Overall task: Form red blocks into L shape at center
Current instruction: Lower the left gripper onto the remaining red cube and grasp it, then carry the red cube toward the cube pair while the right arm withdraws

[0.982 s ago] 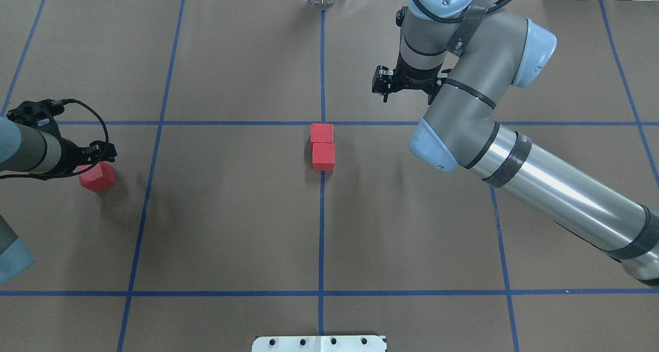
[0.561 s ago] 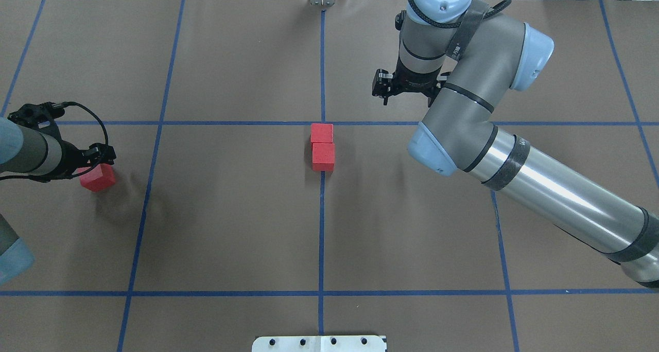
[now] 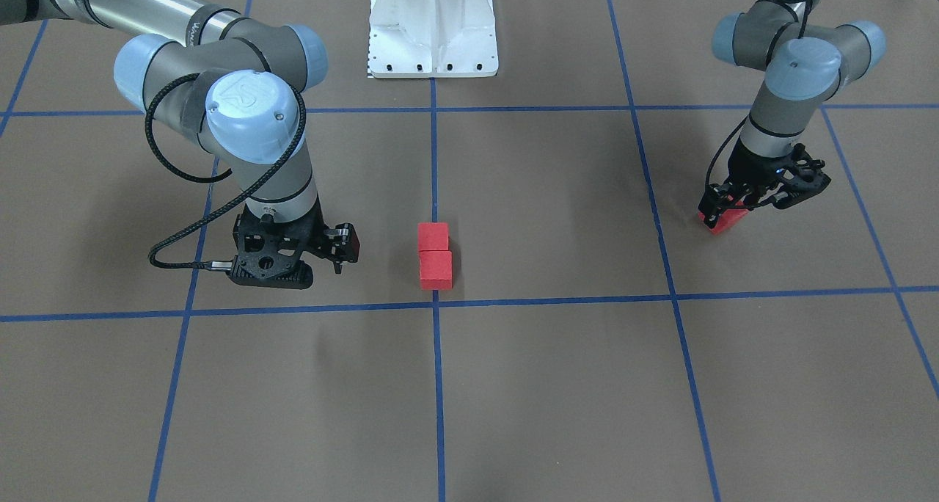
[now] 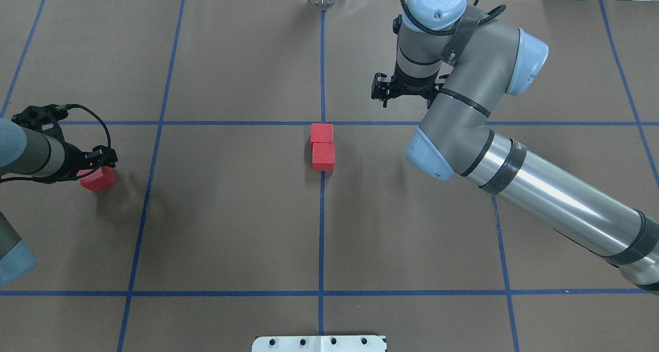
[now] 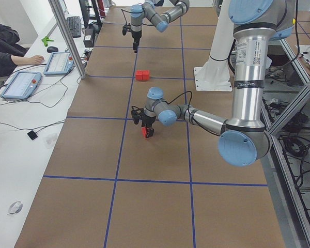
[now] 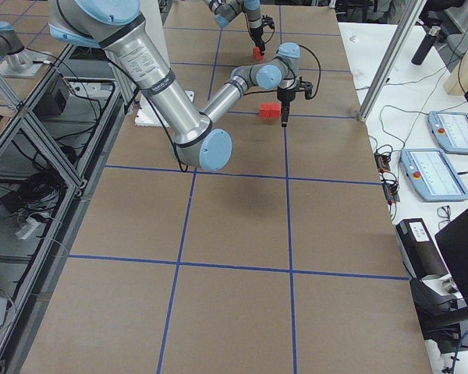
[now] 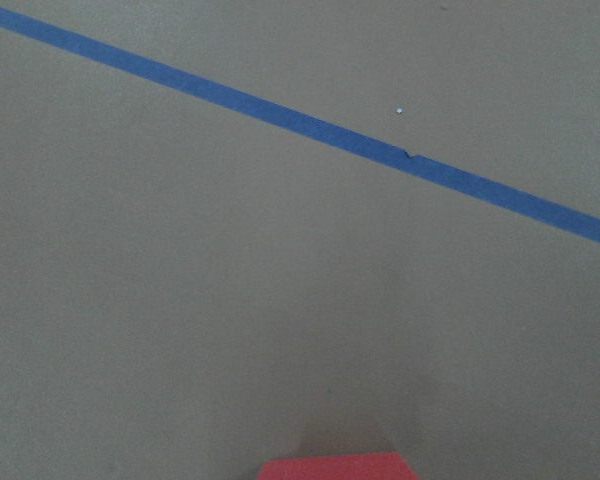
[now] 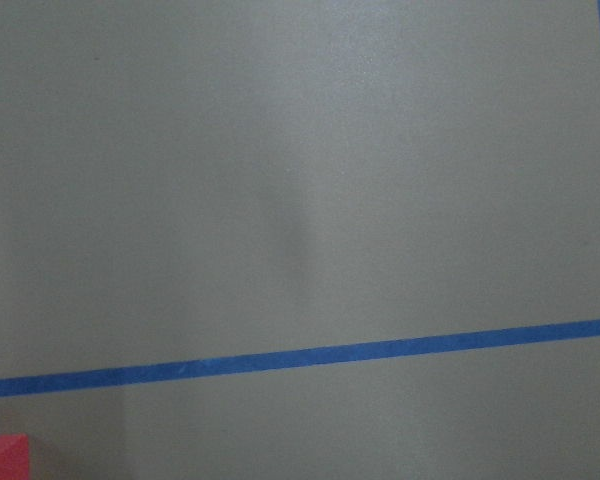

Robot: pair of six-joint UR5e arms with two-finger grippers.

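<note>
Two red blocks (image 4: 323, 146) sit touching in a short column on the centre line, also in the front view (image 3: 434, 256). The third red block (image 4: 99, 179) lies far to the left, turned at an angle, and shows in the front view (image 3: 722, 222) as well. My left gripper (image 4: 100, 161) is down over it, fingers on either side, jaws apparently open. The left wrist view shows only the block's top edge (image 7: 335, 467). My right gripper (image 4: 406, 99) is open and empty, right of and beyond the pair.
Blue tape lines (image 4: 322, 228) divide the brown table into large squares. The white robot base plate (image 4: 319, 343) lies at the near edge. In the exterior left view a side desk with tablets (image 5: 20, 85) and a seated operator stand beside the table.
My left gripper has come lower over the third block, covering more of it. My right arm has come slightly lower. The blocks have not moved.
</note>
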